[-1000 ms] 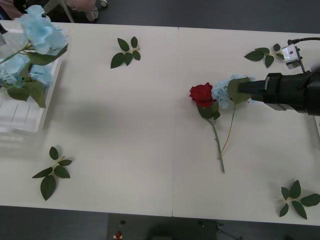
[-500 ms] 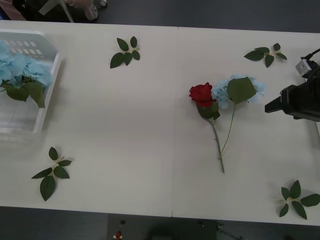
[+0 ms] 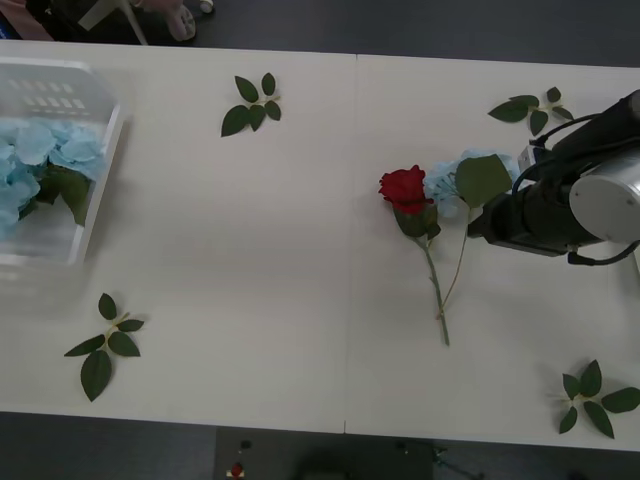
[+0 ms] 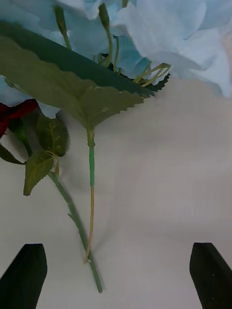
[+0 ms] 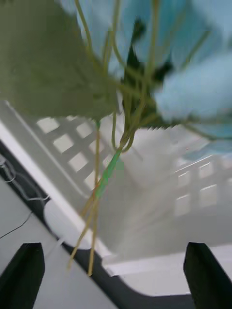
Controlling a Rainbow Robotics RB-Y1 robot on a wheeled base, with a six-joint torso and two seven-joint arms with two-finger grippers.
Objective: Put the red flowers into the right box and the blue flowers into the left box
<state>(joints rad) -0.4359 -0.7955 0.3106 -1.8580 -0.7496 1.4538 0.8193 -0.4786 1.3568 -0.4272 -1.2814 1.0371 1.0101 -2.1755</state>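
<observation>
A red flower (image 3: 404,188) lies right of the table's middle, its stem (image 4: 72,212) crossing that of a blue flower (image 3: 472,178) whose head touches it on the right. My right gripper (image 3: 480,226) hovers open just right of those stems, which show between its black fingers (image 4: 24,275) in the right wrist view. The left box (image 3: 98,150) at the far left holds several blue flowers (image 3: 40,160). My left gripper (image 5: 112,245) hangs open above that box, with blue heads (image 5: 193,87) and thin stems (image 5: 104,178) close before it. A thin rim of the right box (image 3: 637,262) shows at the right edge.
Flowerless leaf sprigs lie at the back middle (image 3: 252,103), back right (image 3: 532,107), front left (image 3: 105,345) and front right (image 3: 595,398). A seam (image 3: 351,250) runs down the white table (image 3: 230,240). The front edge is near the bottom.
The blue flowers held high at the far left have dropped into the left box. My right arm pulled back to the right, then returned lower, beside the crossed stems.
</observation>
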